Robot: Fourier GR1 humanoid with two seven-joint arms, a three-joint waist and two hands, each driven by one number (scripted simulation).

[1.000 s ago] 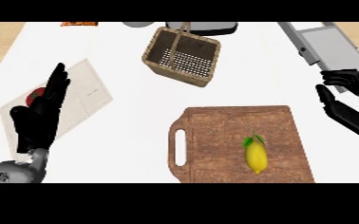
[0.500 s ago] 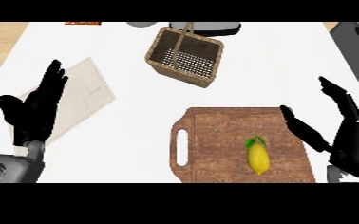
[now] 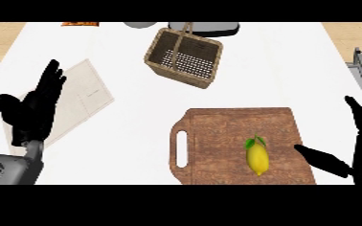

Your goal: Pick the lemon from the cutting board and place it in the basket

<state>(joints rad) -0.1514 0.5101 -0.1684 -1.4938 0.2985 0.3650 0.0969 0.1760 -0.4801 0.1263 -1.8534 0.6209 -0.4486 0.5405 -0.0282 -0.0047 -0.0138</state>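
Observation:
A yellow lemon point(image 3: 257, 157) with a small green leaf lies on the brown wooden cutting board point(image 3: 219, 143), toward its right side. A woven basket point(image 3: 184, 58) with a handle stands tilted at the upper middle. My right hand point(image 3: 332, 163) shows at the lower right edge, open, its thumb reaching over the board's right edge just right of the lemon and apart from it. My left hand point(image 3: 34, 110) rests open at the left edge, fingers up.
A pale cloth or paper sheet point(image 3: 78, 98) lies on the white counter under the left hand. Grey dishes point(image 3: 205, 27) sit at the back edge behind the basket, an orange item point(image 3: 79, 23) at the far back left.
My right hand has dropped lower and toward the right edge, now beside the lemon at the board's edge. The view has shifted slightly. The left hand has stayed put.

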